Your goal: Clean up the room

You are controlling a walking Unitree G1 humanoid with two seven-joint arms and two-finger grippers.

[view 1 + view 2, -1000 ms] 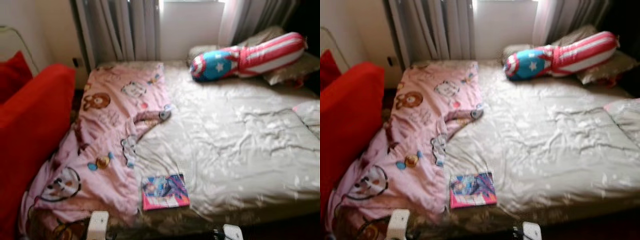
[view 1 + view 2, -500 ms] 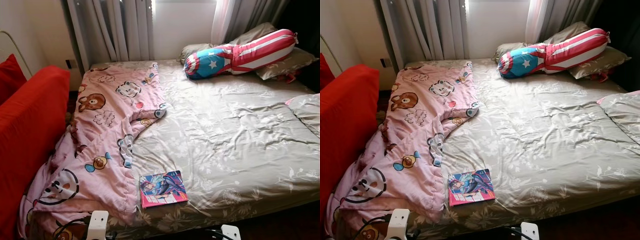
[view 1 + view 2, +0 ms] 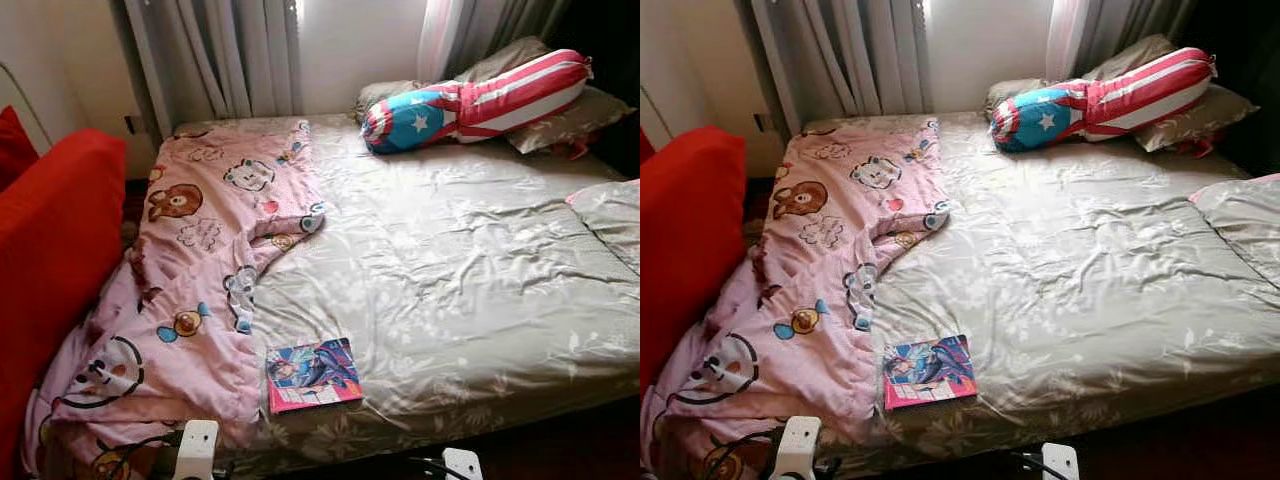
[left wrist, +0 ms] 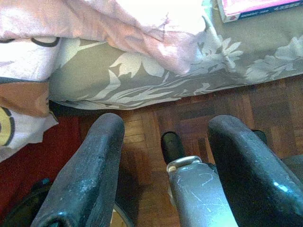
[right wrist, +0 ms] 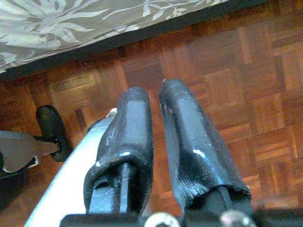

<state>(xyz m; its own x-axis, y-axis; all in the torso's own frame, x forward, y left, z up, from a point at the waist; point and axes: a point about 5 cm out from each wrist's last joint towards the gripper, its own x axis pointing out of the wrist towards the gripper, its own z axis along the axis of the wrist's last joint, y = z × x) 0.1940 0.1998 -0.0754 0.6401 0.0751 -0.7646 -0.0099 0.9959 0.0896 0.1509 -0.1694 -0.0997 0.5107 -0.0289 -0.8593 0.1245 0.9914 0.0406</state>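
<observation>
A colourful book (image 3: 312, 373) lies flat near the foot edge of the bed (image 3: 470, 290), beside a crumpled pink cartoon blanket (image 3: 195, 300) that drapes over the bed's left side. A star-and-stripes bolster pillow (image 3: 470, 100) rests at the head. My left gripper (image 4: 163, 130) hangs open over the parquet floor (image 4: 189, 118) by the bed's edge, a corner of the book (image 4: 255, 7) above it. My right gripper (image 5: 155, 99) hangs shut over the parquet (image 5: 227, 71) with nothing in it.
A red sofa (image 3: 50, 260) stands close on the left of the bed. Grey curtains (image 3: 215, 55) and a window wall are behind it. Grey pillows (image 3: 560, 110) lie at the far right, and a folded grey cover (image 3: 610, 215) at the right edge.
The camera has shifted a little, so the bed sits slightly higher and to the left in the picture. Nothing on the bed has moved.
</observation>
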